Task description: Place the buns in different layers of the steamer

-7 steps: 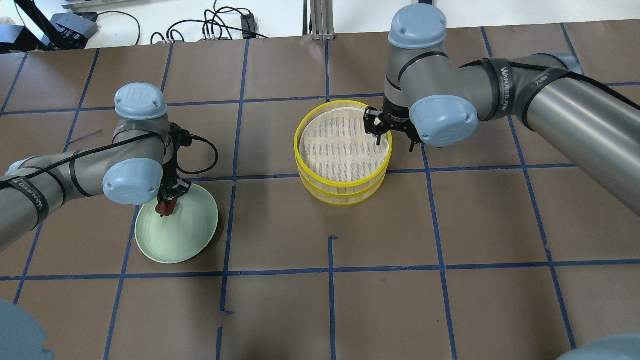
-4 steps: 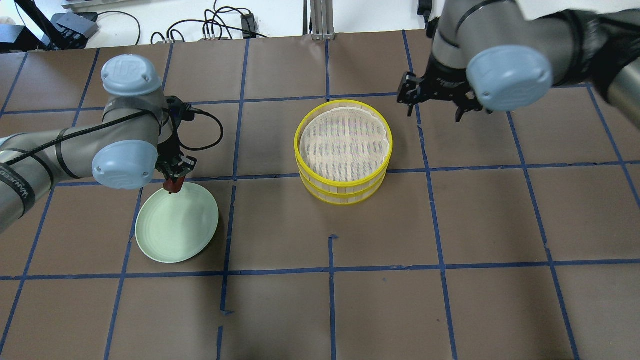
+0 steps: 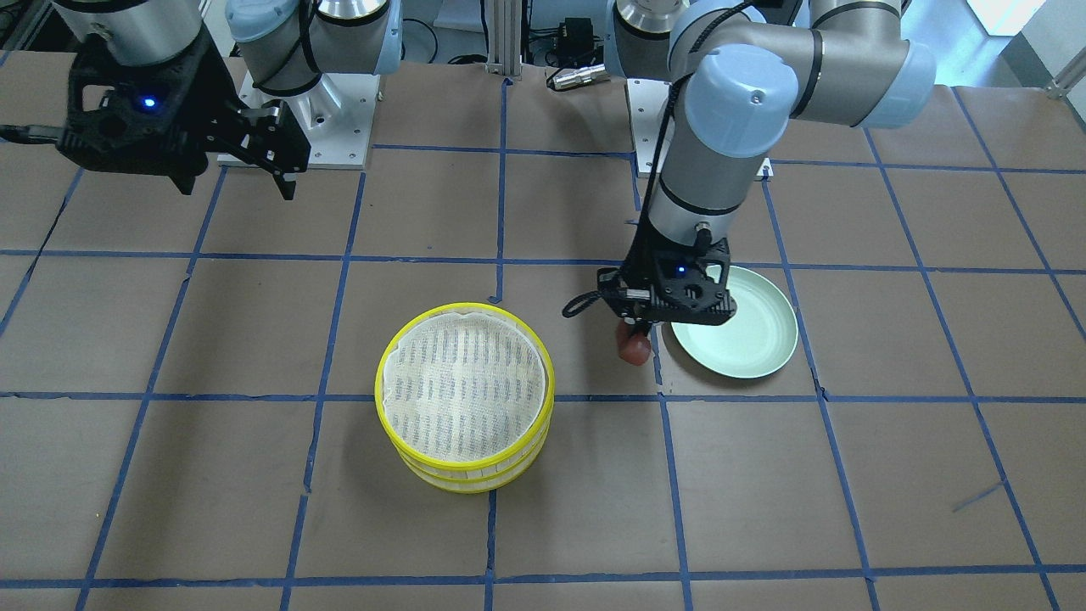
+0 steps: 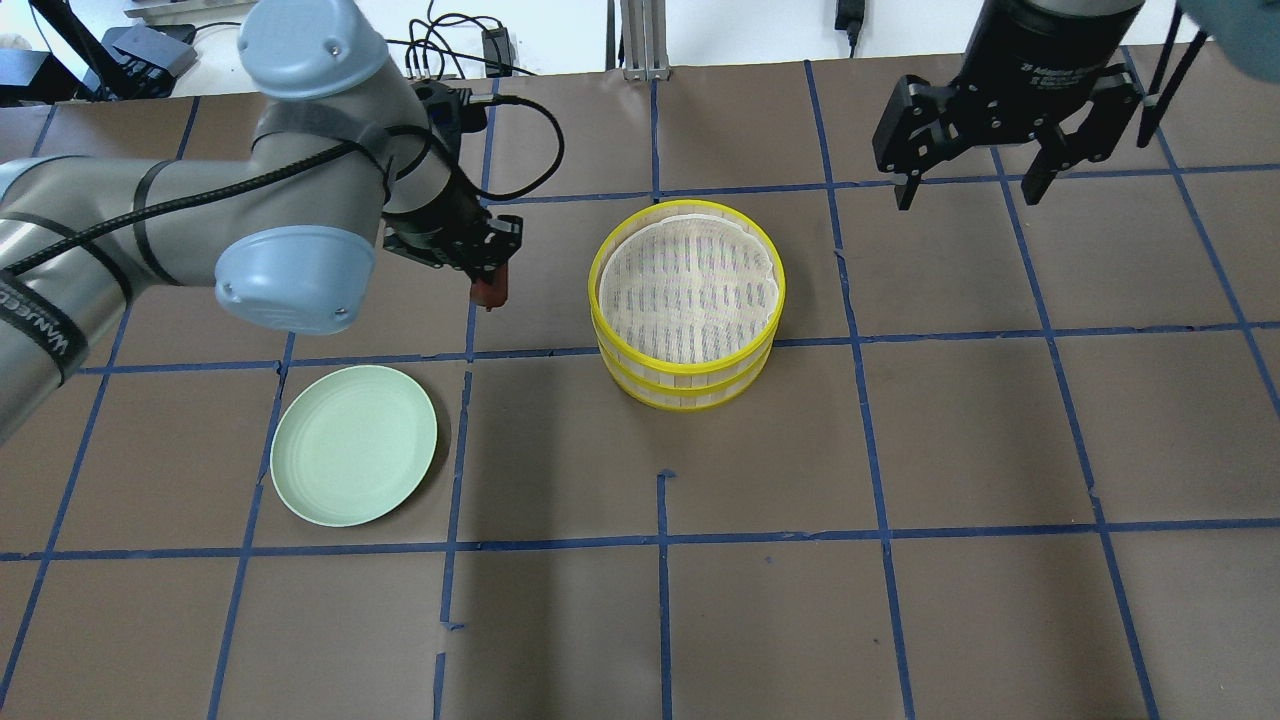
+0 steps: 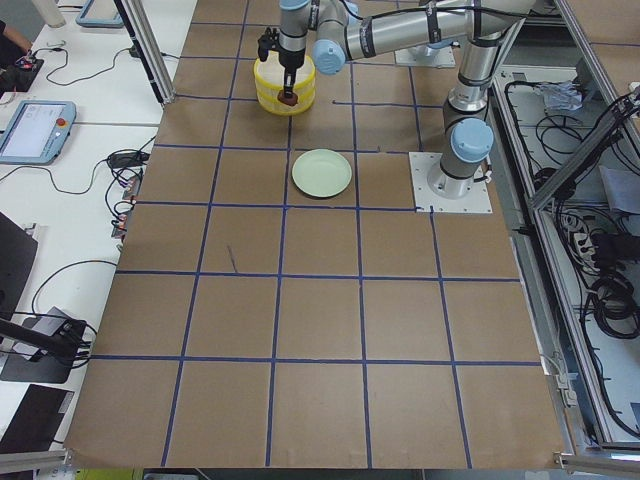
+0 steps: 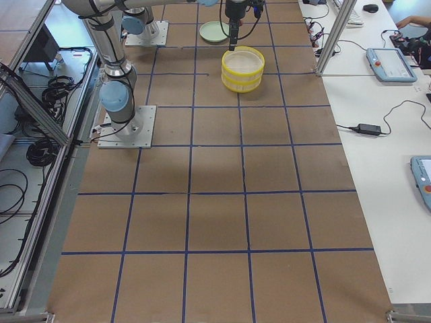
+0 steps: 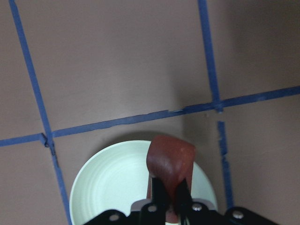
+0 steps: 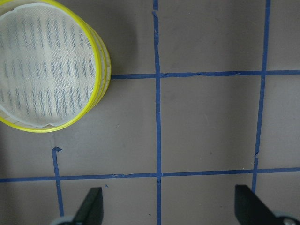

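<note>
The two steamer layers point(image 4: 688, 370) are stacked on the table, yellow rims and white cloth; the top tray is empty. They also show in the front view point(image 3: 464, 464) and the right wrist view point(image 8: 101, 70). My left gripper point(image 4: 490, 285) is shut on the dark reddish-brown bun point(image 3: 632, 348) and holds it in the air between the plate and the steamer. The bun point(image 7: 170, 159) sticks out past the fingertips. My right gripper point(image 4: 968, 180) is open and empty, high up, beyond and to the right of the steamer. The white bun shows in no view.
The pale green plate point(image 4: 353, 445) lies empty at the front left, and shows below the bun in the left wrist view point(image 7: 112, 183). The table is brown paper with blue tape lines point(image 4: 660, 540). Cables lie past the far edge.
My left gripper has lifted the reddish-brown bun off the plate and carried it up and right toward the steamer. My right gripper has risen from the steamer's rim and drawn away to the far right.
</note>
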